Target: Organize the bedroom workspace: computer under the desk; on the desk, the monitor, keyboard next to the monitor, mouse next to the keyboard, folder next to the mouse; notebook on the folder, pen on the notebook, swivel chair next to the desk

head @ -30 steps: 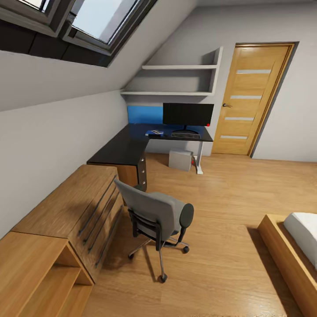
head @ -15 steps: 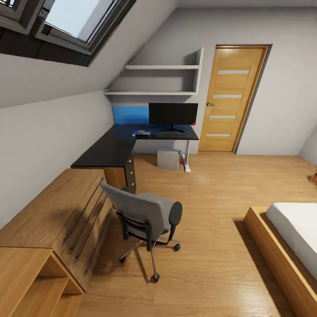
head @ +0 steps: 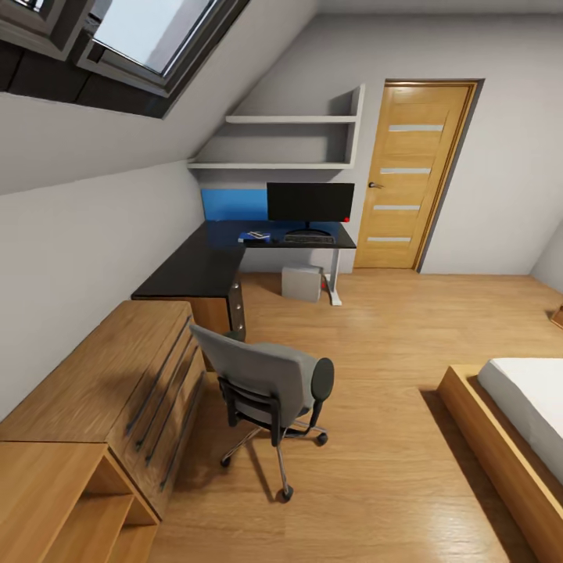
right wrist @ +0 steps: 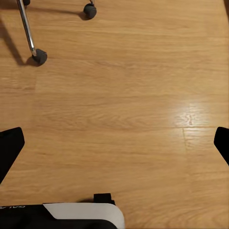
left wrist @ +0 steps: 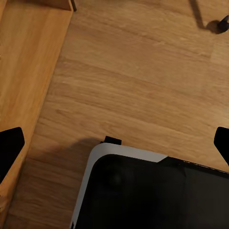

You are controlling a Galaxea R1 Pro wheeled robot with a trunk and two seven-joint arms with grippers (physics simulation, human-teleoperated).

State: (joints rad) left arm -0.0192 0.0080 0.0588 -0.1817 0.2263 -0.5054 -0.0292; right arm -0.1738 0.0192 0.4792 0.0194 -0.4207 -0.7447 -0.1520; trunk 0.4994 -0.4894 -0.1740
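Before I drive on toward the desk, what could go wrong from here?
The grey padded swivel chair on castors stands between you and the long glossy black desk; the base may bump it and roll it off. The light wooden dresser narrows the gap beside it. The blue folder looks already on the desk, too small to confirm.

A sloping grey ceiling [head: 234,70] is running down to a low grey wall [head: 70,258], with a skylight [head: 141,31] letting in pale daylight. Two white shelves [head: 293,141] are sitting in the far corner above a blue wall panel [head: 233,205]. A wooden door [head: 410,172] is standing closed. A light wooden dresser [head: 109,383] is lining the wall. Wooden floor [head: 375,336] is stretching to a bed [head: 524,422] with a wooden frame.
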